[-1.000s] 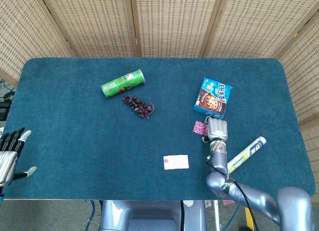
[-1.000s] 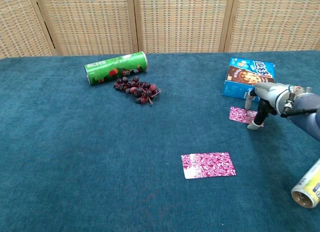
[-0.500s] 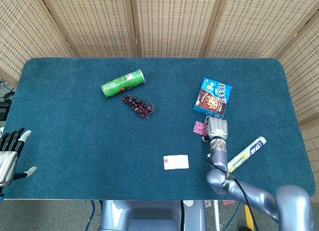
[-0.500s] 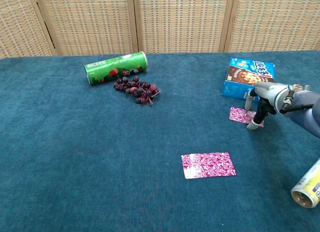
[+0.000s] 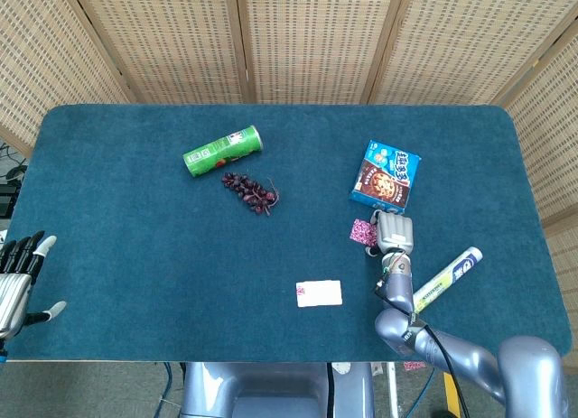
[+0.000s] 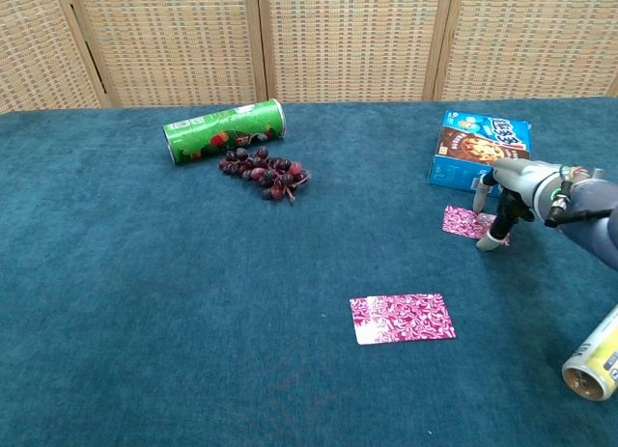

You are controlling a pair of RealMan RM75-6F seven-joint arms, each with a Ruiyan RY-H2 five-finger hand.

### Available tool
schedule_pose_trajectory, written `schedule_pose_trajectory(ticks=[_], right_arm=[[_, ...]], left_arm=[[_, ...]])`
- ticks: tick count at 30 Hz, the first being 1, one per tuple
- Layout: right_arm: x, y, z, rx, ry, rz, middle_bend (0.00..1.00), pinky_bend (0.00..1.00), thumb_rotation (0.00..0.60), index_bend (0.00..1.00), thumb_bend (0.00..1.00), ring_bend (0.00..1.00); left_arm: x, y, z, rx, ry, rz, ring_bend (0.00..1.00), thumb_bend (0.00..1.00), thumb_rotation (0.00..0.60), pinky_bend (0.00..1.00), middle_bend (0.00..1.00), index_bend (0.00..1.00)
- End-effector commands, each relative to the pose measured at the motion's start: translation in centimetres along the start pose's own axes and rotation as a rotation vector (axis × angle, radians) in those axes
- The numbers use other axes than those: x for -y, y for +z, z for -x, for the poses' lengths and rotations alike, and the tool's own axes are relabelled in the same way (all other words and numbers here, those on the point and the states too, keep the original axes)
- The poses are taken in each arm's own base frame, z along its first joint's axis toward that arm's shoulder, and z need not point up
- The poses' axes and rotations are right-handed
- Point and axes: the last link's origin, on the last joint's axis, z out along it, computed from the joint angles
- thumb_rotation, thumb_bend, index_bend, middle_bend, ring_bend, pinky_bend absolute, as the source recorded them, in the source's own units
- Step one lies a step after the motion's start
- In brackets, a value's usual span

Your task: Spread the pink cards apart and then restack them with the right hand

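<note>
Head view alone shows the left hand (image 5: 18, 275) off the worktop's (image 5: 135, 255) near-left edge, fingers spread, holding nothing. Chest view shows the right hand's (image 6: 512, 201) fingers (image 6: 491, 240) touching the far pink card (image 6: 467, 222); the near pink card (image 6: 402, 318) lies apart, long axis left-right.

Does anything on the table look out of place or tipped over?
The green can lies on its side beside the grapes, and the yellow tube also lies flat. Nothing is spilled or visibly damaged.
</note>
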Motion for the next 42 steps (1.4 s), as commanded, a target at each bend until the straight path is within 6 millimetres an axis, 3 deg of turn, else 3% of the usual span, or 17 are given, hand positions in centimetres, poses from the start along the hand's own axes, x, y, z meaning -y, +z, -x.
schedule_pose_trajectory(ticks=[1,6,15,42], right_arm=[[-0.11,0.06,0.05,0.003,0.003,0.001,0.87,1.00,0.600,0.60,0.42,0.84],[-0.25,0.12,0.05,0.003,0.008,0.000,0.87,1.00,0.600,0.62,0.50,0.84],[-0.34,0.09,0.02,0.004,0.015,-0.004,0.87,1.00,0.600,0.62,0.54,0.84],[-0.42,0.08,-0.25,-0.010,0.029,-0.011,0.87,1.00,0.600,0.65,0.57,0.84]], left_arm=[[0.00,-0.02,0.01,0.000,0.000,0.000,0.00,0.05,0.600,0.00,0.00,0.00],[0.00,0.00,0.01,-0.001,0.002,-0.001,0.00,0.05,0.600,0.00,0.00,0.00],[0.00,0.00,0.02,-0.001,0.001,-0.001,0.00,0.05,0.600,0.00,0.00,0.00],[0.00,-0.01,0.03,-0.002,0.004,-0.003,0.00,0.05,0.600,0.00,0.00,0.00]])
